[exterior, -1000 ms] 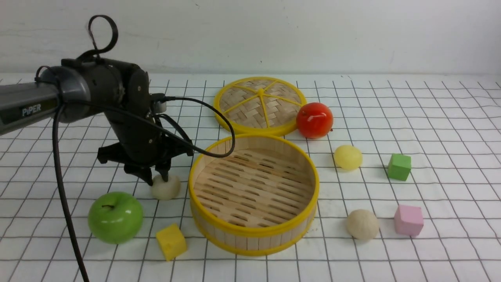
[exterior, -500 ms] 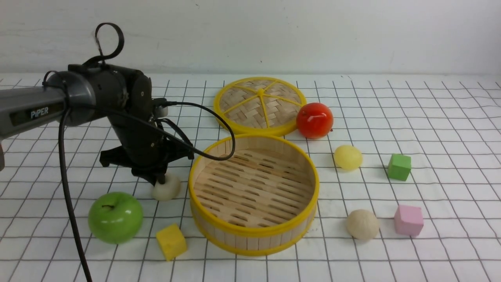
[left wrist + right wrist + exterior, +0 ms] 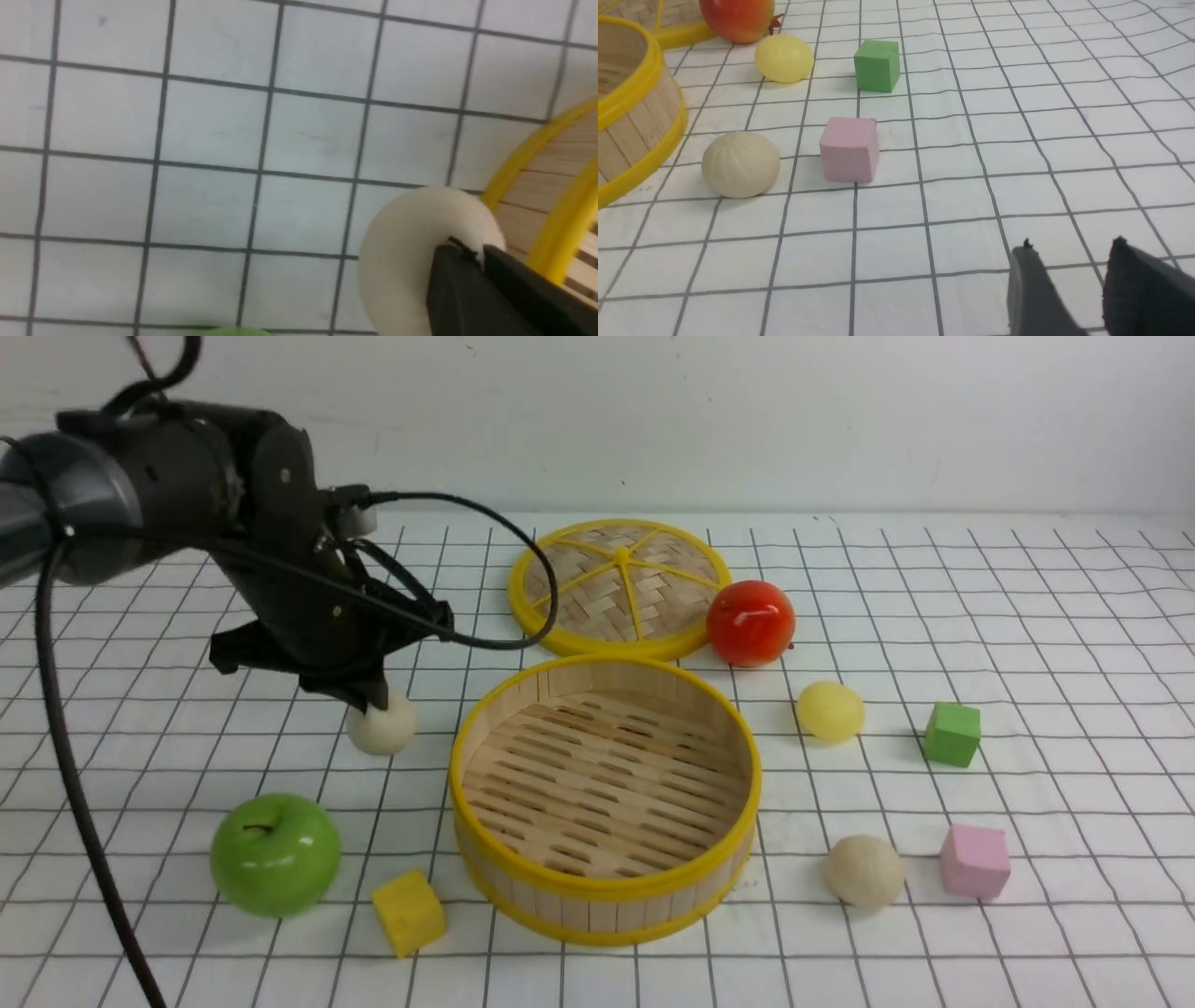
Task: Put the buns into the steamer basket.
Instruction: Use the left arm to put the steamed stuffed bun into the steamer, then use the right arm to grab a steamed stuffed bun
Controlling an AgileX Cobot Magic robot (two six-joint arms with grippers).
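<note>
While the left gripper (image 3: 370, 698) clamps the top of 1 smooth, matte white bun (image 3: 383, 732) near the left wall of the round, slat-walled wooden steamer basket (image 3: 597, 891), the rounded pale yellow bun (image 3: 829, 710) and the pleated beige bun (image 3: 864, 870) lie on the gridded cloth (image 3: 1027, 616) to its right. The right gripper (image 3: 1072, 245) has dark tapered jaws standing slightly apart, with nothing between them.
</note>
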